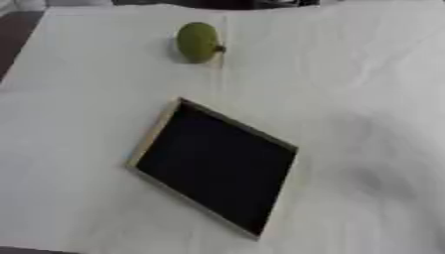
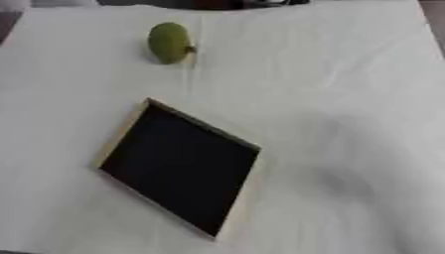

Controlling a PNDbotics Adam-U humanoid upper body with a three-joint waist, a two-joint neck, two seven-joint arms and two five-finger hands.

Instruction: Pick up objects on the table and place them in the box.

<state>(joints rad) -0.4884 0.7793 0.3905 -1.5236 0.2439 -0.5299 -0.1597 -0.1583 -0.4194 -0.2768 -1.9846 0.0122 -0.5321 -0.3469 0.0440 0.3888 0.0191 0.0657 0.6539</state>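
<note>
Across my whole view runs the table (image 1: 365, 99), covered in a white cloth with soft creases and a faint grey shadow at about 4 o'clock. Dark floor shows at the 10 o'clock corner, and some dark blurred shapes sit along the 12 o'clock edge; I can't tell what they are.

Next in size, the box (image 1: 152, 135): shallow, rectangular, pale wooden rim, black inside. It lies turned like a diamond just below centre, one corner toward 12 o'clock and one toward 5 o'clock. I see nothing inside it, just flat black.

Smallest, the green fruit (image 1: 197, 41), at about 1 o'clock from the box's top corner, well apart from it, near the far edge. Oval, yellow-green, small dark stem nub on its right side, pear or mango-like, can't say which. It rests on bare cloth, touching nothing else.

Nothing stands between fruit and box, only open cloth.

Neither of my hands shows in either eye view, so I can't tell whether their fingers are spread or curled.
</note>
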